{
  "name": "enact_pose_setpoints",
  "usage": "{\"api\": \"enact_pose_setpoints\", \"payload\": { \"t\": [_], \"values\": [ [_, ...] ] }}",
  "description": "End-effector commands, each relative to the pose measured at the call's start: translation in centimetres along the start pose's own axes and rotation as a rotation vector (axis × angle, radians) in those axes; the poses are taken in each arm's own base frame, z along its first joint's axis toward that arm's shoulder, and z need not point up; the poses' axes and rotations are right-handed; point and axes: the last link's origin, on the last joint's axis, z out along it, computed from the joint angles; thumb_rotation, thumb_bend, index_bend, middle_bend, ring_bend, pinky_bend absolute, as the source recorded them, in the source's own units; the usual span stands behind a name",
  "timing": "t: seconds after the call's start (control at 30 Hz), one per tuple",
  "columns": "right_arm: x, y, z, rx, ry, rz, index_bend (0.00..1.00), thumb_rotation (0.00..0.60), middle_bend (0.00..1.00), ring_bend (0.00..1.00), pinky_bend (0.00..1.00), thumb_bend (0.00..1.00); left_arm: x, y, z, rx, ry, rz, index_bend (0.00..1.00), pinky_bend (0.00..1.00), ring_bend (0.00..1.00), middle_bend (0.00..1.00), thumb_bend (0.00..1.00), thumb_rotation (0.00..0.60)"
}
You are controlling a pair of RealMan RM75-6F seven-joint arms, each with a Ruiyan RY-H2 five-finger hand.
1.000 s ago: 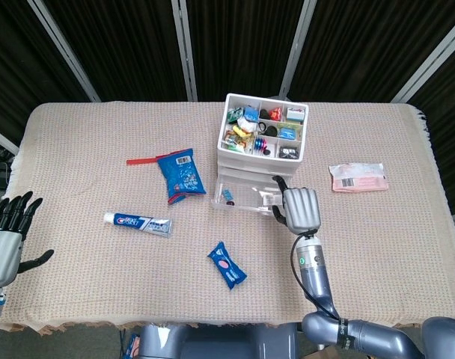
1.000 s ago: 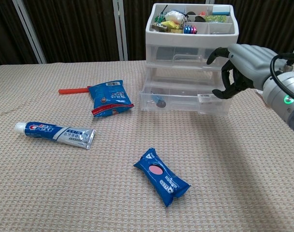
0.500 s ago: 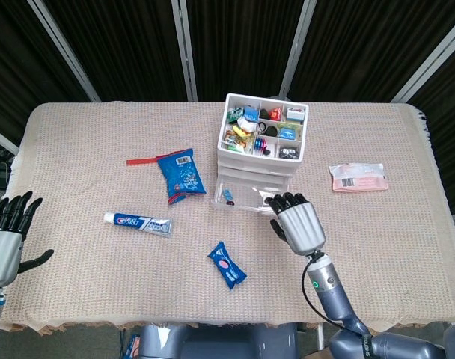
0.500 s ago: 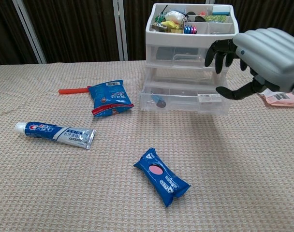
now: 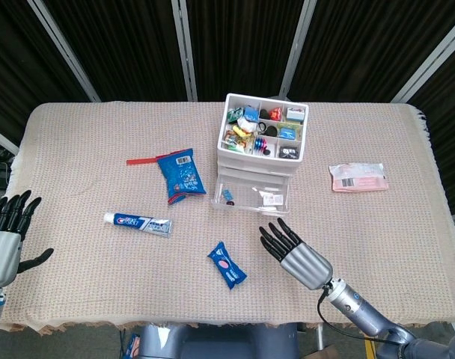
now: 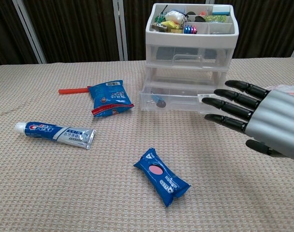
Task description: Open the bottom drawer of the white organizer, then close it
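The white organizer [image 5: 260, 140] [image 6: 190, 48] stands at the table's back middle, its top tray full of small items. Its clear bottom drawer [image 5: 251, 196] [image 6: 182, 102] is pulled out toward me, with a few small items inside. My right hand [image 5: 296, 253] [image 6: 260, 118] hovers in front of the drawer, apart from it, fingers straight and spread, holding nothing. My left hand [image 5: 7, 233] stays at the table's left edge, fingers spread and empty; the chest view does not show it.
A blue snack packet [image 5: 227, 265] [image 6: 162, 177] lies near the right hand. A toothpaste tube [image 5: 138, 223] [image 6: 53, 134], a blue pouch [image 5: 180, 173] [image 6: 109, 97] and a red stick [image 5: 141, 160] [image 6: 73, 90] lie to the left. A pink packet [image 5: 358, 177] lies at the right.
My right hand has let go of the drawer front and drawn back toward me, opening its fingers flat. The drawer stays pulled out. The left hand has not moved.
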Motion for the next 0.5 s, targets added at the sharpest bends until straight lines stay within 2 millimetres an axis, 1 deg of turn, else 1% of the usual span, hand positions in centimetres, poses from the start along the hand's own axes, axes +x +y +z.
{"api": "enact_pose_setpoints", "payload": {
  "t": [0.03, 0.2, 0.5],
  "values": [
    [-0.9, -0.8, 0.3, 0.019, -0.027, -0.051, 0.12, 0.600, 0.00, 0.00, 0.04, 0.28, 0.0, 0.0, 0.0, -0.001, 0.001, 0.000, 0.07, 0.00, 0.00, 0.00, 0.12, 0.600],
    [-1.8, -1.4, 1.4, 0.024, -0.044, -0.122, 0.12, 0.600, 0.00, 0.00, 0.03, 0.28, 0.0, -0.1, 0.0, 0.001, 0.003, -0.005, 0.07, 0.00, 0.00, 0.00, 0.12, 0.600],
    [-3.1, -1.4, 3.8, -0.010, -0.070, -0.237, 0.12, 0.600, 0.00, 0.00, 0.03, 0.28, 0.0, -0.1, 0.1, 0.006, 0.004, -0.011, 0.07, 0.00, 0.00, 0.00, 0.12, 0.600]
  ]
}}
